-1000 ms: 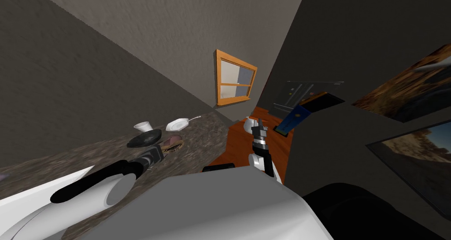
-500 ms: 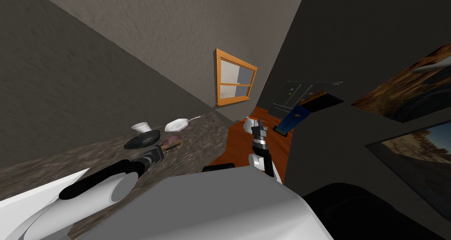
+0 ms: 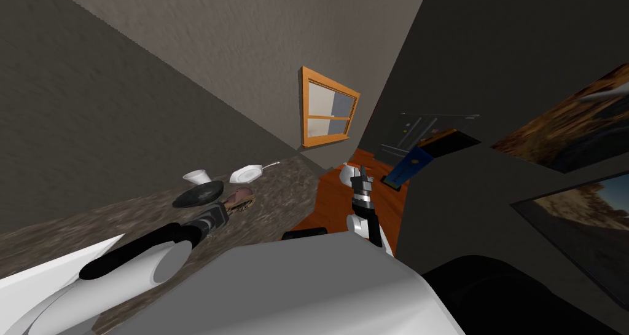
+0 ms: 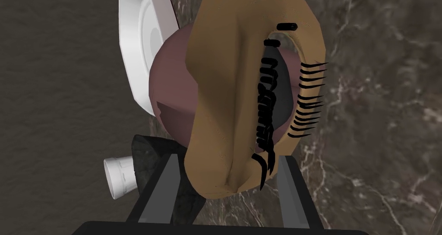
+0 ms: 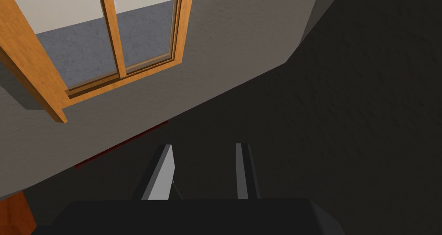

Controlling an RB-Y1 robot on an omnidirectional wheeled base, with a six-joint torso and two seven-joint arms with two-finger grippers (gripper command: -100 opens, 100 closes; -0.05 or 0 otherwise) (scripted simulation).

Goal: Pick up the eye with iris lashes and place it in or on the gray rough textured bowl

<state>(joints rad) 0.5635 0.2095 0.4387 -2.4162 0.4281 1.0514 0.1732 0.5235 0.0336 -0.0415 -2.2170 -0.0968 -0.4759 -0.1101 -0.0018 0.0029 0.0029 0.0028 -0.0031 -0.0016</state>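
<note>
The eye (image 4: pixel 224 94) has tan lids, black lashes and a pinkish ball, and it lies on the brown marbled counter (image 4: pixel 380 116). My left gripper (image 4: pixel 228 159) is shut on the eye's near end, one finger on each side. Just beyond my left finger sits the dark rough bowl (image 4: pixel 146 157), close to the eye. The head view shows the eye (image 3: pixel 239 198) right of the bowl (image 3: pixel 198 194), with my left gripper (image 3: pixel 225 209) at the eye. My right gripper (image 3: pixel 362 173) is held up over the orange floor, open with nothing between its fingers (image 5: pixel 166 172).
A white plate (image 4: pixel 138 51) lies behind the eye and a white cup (image 4: pixel 115 178) stands past the bowl. The counter (image 3: pixel 276 196) ends at an edge on the right, above the orange floor (image 3: pixel 332 202). A grey wall runs along the counter's back.
My left gripper's fingers have come in onto the eye's sides. The left arm shifted slightly. The right arm has not moved.
</note>
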